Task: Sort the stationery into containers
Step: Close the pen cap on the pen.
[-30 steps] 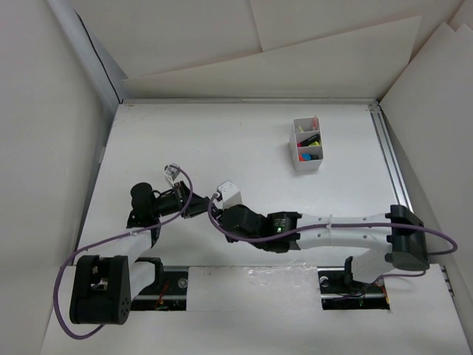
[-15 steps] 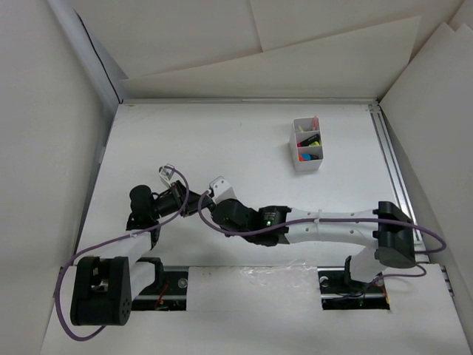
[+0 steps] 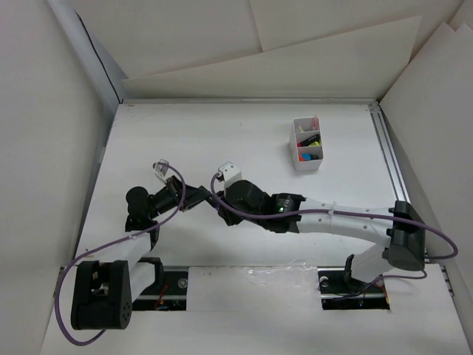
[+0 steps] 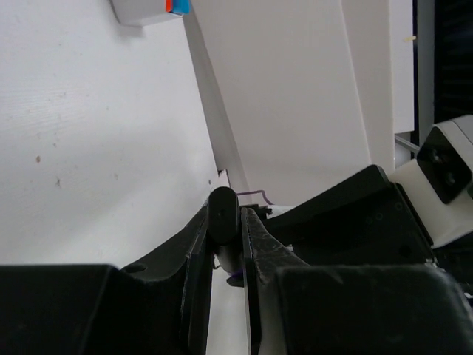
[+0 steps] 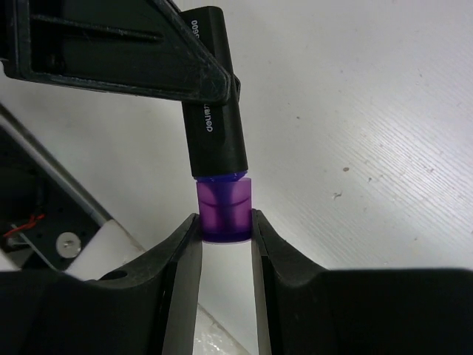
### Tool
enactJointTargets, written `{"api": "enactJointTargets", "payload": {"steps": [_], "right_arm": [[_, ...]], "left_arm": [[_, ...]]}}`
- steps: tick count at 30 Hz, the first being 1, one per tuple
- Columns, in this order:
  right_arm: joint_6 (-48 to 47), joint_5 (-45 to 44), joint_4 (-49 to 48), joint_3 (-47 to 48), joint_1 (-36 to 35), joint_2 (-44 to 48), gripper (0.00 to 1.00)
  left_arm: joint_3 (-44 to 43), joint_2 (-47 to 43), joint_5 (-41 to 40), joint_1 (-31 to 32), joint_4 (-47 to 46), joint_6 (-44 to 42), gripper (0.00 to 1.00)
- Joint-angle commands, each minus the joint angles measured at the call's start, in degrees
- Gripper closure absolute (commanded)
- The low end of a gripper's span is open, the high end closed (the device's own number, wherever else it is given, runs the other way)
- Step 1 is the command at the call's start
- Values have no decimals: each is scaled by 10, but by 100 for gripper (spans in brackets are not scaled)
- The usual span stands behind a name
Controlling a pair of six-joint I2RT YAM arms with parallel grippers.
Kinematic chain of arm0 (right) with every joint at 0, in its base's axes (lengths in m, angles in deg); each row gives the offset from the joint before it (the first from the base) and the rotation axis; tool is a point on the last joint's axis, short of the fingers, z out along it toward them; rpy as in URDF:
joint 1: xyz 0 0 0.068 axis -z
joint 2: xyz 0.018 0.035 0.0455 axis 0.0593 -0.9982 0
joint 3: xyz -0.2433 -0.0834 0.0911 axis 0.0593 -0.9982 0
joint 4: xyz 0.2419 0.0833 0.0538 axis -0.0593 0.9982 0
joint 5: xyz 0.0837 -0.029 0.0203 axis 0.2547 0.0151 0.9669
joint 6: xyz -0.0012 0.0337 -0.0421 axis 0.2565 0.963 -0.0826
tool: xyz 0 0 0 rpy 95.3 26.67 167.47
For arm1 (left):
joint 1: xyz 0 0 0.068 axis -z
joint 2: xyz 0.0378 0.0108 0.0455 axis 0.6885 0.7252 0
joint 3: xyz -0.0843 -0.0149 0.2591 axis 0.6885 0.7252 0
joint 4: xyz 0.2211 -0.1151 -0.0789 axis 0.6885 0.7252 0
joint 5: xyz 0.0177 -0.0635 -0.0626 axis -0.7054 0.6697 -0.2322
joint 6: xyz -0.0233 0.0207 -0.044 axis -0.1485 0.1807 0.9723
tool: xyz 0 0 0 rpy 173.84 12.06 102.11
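Observation:
Between the two arms a black-barrelled highlighter (image 5: pixel 214 133) with a purple cap (image 5: pixel 224 211) is held above the table. My left gripper (image 4: pixel 224 222) is shut on the black barrel (image 4: pixel 222 214). My right gripper (image 5: pixel 225 229) is shut on the purple cap, and a thin blue rim shows where cap meets barrel. From above, the left gripper (image 3: pixel 198 197) and right gripper (image 3: pixel 219 201) meet tip to tip at the table's near middle, hiding the highlighter. The white divided container (image 3: pixel 293 144) stands at the far right with several coloured pieces inside.
The container's corner (image 4: pixel 144 9) shows at the top of the left wrist view. White board walls (image 3: pixel 59 148) close in the table on the left, back and right. A metal rail (image 3: pixel 392 163) runs along the right edge. Purple cables (image 3: pixel 185 185) loop off both wrists.
Both arms shifted slightly while staying joined at the highlighter; the right wrist swung left, then back right and a little farther away. Both grips stayed as they were.

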Motion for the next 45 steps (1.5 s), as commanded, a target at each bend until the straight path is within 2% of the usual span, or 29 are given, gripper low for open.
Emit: {"api": "enactJointTargets", "payload": {"steps": [1, 6, 11, 17, 24, 29, 33, 34, 38, 45], "right_arm": [[38, -28, -267, 13, 44, 72, 89], [55, 41, -327, -20, 82, 110, 89], [-7, 78, -332, 10, 82, 68, 89], [-89, 78, -337, 48, 72, 28, 89], [-202, -17, -325, 72, 22, 2, 88], [-235, -95, -358, 79, 1, -14, 89], [-265, -138, -459, 50, -17, -8, 89], [-278, -148, -513, 44, -23, -8, 89], [-326, -156, -547, 62, -23, -29, 89], [-292, -156, -547, 37, -23, -24, 88]], "left_arm": [[23, -10, 132, 24, -13, 3, 100], [23, -34, 132, 24, -32, 33, 100], [23, -57, 132, 24, -17, 44, 100], [23, -64, 138, 24, -6, 44, 100], [23, -53, 149, 24, 0, 50, 100], [11, -58, 154, 24, 6, 69, 100], [5, -64, 154, 24, 6, 69, 100], [5, -64, 154, 24, 6, 69, 100], [10, -70, 159, 24, 6, 74, 100], [4, -64, 159, 24, 24, 56, 100]]}}
